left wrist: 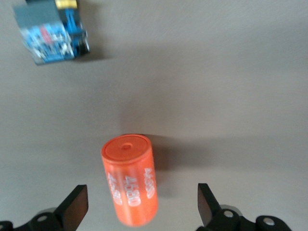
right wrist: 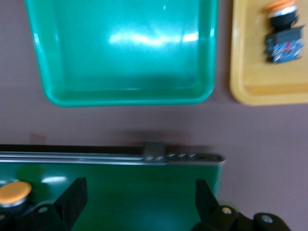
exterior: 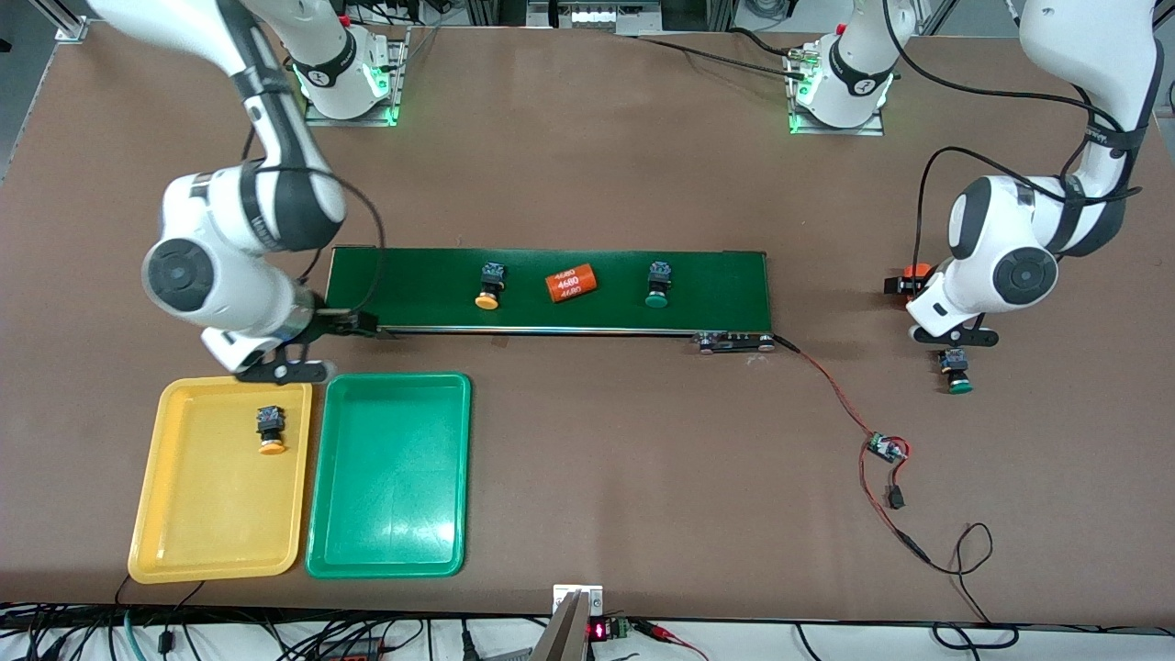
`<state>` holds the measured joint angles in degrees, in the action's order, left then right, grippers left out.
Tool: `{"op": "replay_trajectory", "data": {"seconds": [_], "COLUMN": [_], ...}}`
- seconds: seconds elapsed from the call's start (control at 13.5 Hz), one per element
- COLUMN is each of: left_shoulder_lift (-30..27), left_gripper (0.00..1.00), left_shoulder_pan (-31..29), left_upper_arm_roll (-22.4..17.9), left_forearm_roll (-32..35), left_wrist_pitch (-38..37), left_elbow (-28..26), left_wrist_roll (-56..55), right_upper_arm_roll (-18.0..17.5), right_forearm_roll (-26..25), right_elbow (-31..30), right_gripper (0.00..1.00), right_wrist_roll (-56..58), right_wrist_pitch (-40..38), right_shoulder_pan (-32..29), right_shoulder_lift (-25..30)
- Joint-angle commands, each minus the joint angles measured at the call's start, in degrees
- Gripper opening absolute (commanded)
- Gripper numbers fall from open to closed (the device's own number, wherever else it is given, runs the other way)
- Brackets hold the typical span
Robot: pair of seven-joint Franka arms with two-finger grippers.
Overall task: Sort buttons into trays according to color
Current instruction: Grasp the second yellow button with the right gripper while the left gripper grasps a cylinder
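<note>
Yellow tray (exterior: pixel 174 532), orange-capped button (exterior: pixel 270 430) inside, black-and-blue body

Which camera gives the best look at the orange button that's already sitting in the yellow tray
The front view: the orange button shows whole and sharp, lying in the yellow tray toward its end nearer the conveyor. The right wrist view catches that button too, blurred and cut at the picture's edge. The left wrist view does not show it.

Even overhead light; glare on green tray (right wrist: pixel 125 53); both wrist views soft, blurred; shadows faint.
</note>
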<state>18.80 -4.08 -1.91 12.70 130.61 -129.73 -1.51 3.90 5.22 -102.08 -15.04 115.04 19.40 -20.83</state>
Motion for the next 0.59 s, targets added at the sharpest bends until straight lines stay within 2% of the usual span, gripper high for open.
{"op": "replay_trajectory", "data": {"seconds": [0.0, 0.07, 0.15, 0.22, 0.3, 0.44, 0.52], "left_shoulder_lift": [0.2, 0.5, 0.5, 0.5, 0.4, -0.2, -0.9], "left_gripper": [1.0, 0.94, 0.75, 0.51, 0.37, 0.16, 0.11], "left_shoulder_pan": [0.6, 0.5, 0.5, 0.5, 0.5, 0.5, 0.5], "left_upper_arm_roll": [-1.5, -1.6, -1.5, -1.5, -1.5, -1.4, -1.2], "left_forearm_roll": [0.9, 0.9, 0.9, 0.9, 0.9, 0.9, 1.0], "left_wrist_pitch": [4.4, 4.4, 4.3, 4.1, 3.7, 3.1, 2.1], "left_elbow": [-3.9, -3.9, -3.9, -3.9, -3.8, -3.0, -1.9], "left_wrist_roll": [1.1, 1.2, 1.3, 1.3, 1.3, 1.3, 1.3], "right_upper_arm_roll": [-4.8, -6.3, -7.5, -8.5, -8.7, -9.0, -9.3], "right_forearm_roll": [0.5, 0.4, 0.4, 0.4, 0.5, 0.4, 0.4], "right_elbow": [-3.3, -3.4, -3.6, -4.7, -6.3, -8.0, -8.8], "right_gripper": [1.0, 1.0, 1.0, 1.0, 1.0, 1.0, 1.0], "right_wrist_roll": [-8.8, -11.7, -13.6, -15.6, -17.8, -22.6, -23.5], "right_wrist_pitch": [0.8, 1.0, 1.6, 3.2, 5.6, 9.4, 10.5], "right_shoulder_pan": [0.4, 0.4, 0.5, 0.8, 1.6, 2.9, 3.3], "right_shoulder_lift": [3.4, 3.4, 3.3, 3.4, 3.4, 2.8, 2.6]}}
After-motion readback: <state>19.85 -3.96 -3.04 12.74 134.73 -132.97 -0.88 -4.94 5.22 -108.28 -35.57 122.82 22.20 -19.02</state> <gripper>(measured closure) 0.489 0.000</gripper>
